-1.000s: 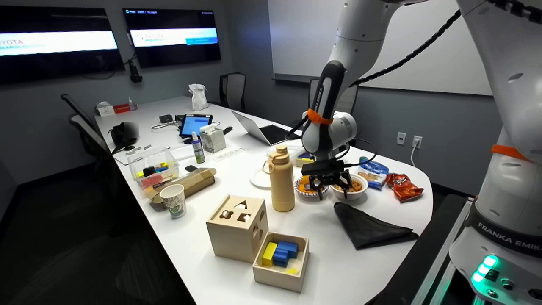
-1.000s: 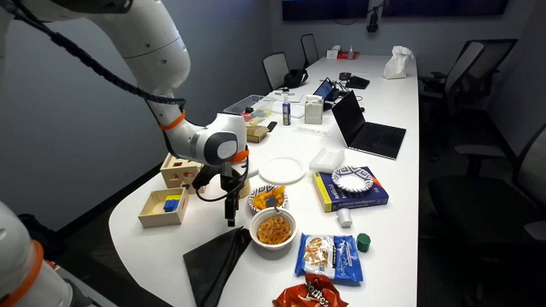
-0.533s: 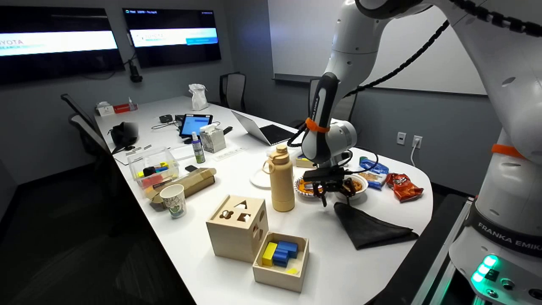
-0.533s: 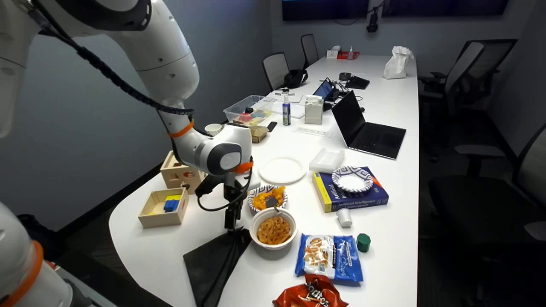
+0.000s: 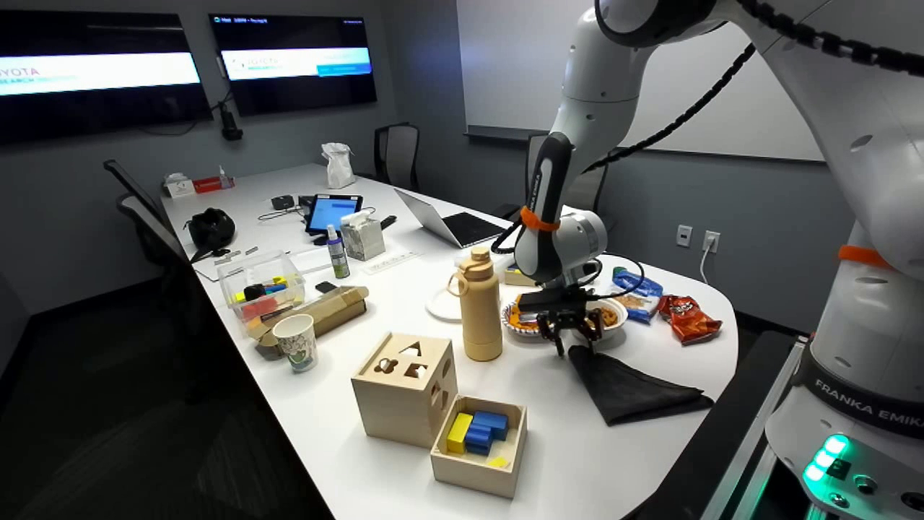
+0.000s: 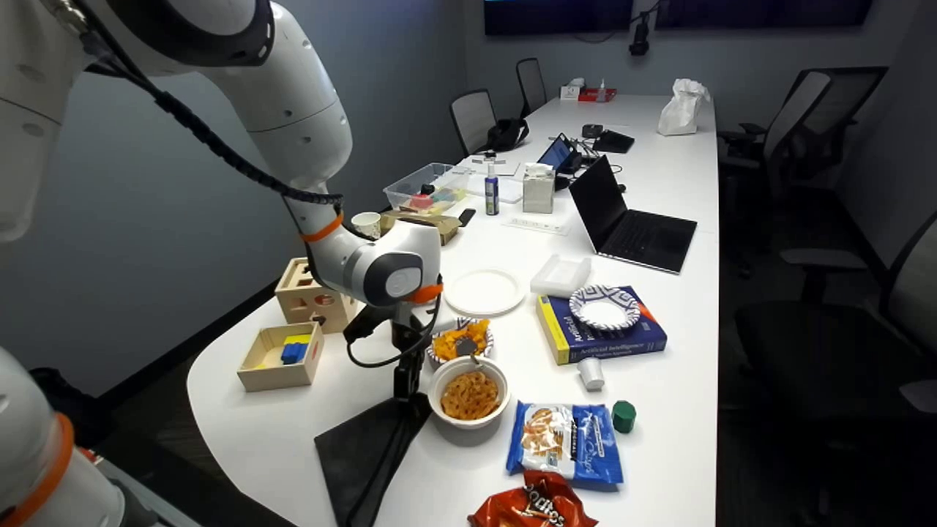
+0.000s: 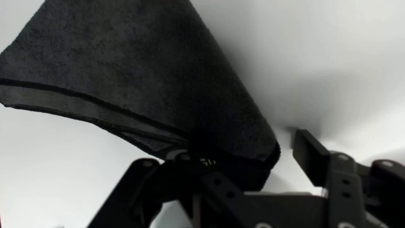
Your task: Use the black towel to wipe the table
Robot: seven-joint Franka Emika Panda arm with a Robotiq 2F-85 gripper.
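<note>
The black towel (image 5: 635, 393) lies folded on the white table (image 5: 563, 462). It also shows in an exterior view (image 6: 362, 454) and fills much of the wrist view (image 7: 136, 63). My gripper (image 5: 576, 345) is open and low at the towel's narrow end, beside the bowls; it also shows in an exterior view (image 6: 405, 384). In the wrist view the towel's tip lies between the two spread fingers of the gripper (image 7: 248, 137). The left finger is over or against the towel's edge; I cannot tell which. The right finger is apart from it, with bare table between.
A white bowl of snacks (image 6: 470, 395) and a patterned bowl of orange food (image 6: 460, 340) stand close to the gripper. A tan bottle (image 5: 481, 310), a wooden shape box (image 5: 404, 390), a small block tray (image 5: 476, 477) and snack bags (image 6: 564, 443) are also nearby.
My gripper has come down and shifted slightly towards the towel's narrow end. The towel and the other objects have not visibly moved.
</note>
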